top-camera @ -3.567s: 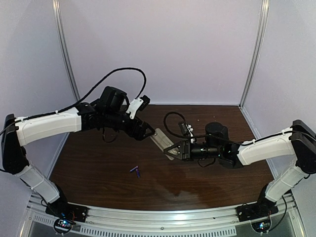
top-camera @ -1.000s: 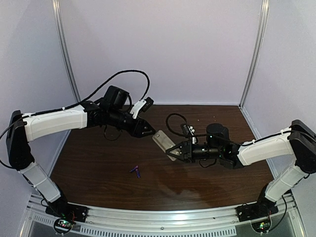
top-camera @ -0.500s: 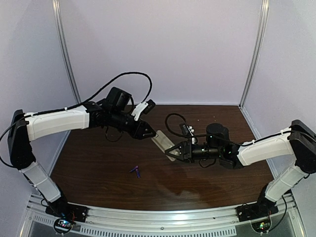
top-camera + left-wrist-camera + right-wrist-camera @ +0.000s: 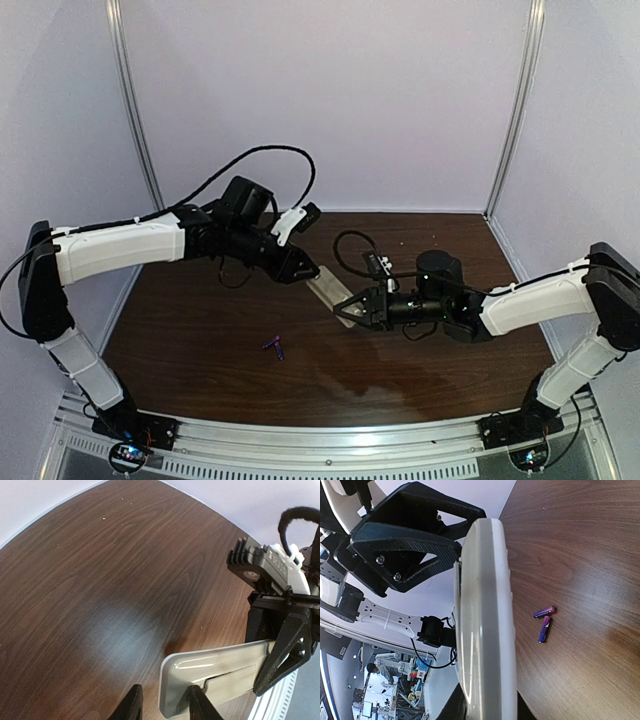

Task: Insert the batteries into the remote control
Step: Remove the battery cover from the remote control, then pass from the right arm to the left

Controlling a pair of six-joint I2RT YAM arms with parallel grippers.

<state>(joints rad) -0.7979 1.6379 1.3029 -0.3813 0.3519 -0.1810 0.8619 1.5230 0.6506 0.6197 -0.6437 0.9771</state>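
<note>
Top external shows my right gripper [image 4: 352,305] clamped on the remote control [image 4: 326,288] above the table [image 4: 180,330], my left gripper [image 4: 312,272] with jaws apart around its far end, and the batteries [image 4: 274,346] lying near-left, so I judge I'm opening its back, needing a careful pinch next.

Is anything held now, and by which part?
The right gripper clamps the remote control by its near end. The left gripper sits at its far end, not visibly gripping.

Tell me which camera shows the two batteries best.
The right wrist view: both batteries lie in plain sight, big enough to tell apart. The top view shows the batteries only as a tiny purple speck; the left wrist view misses them.
</note>
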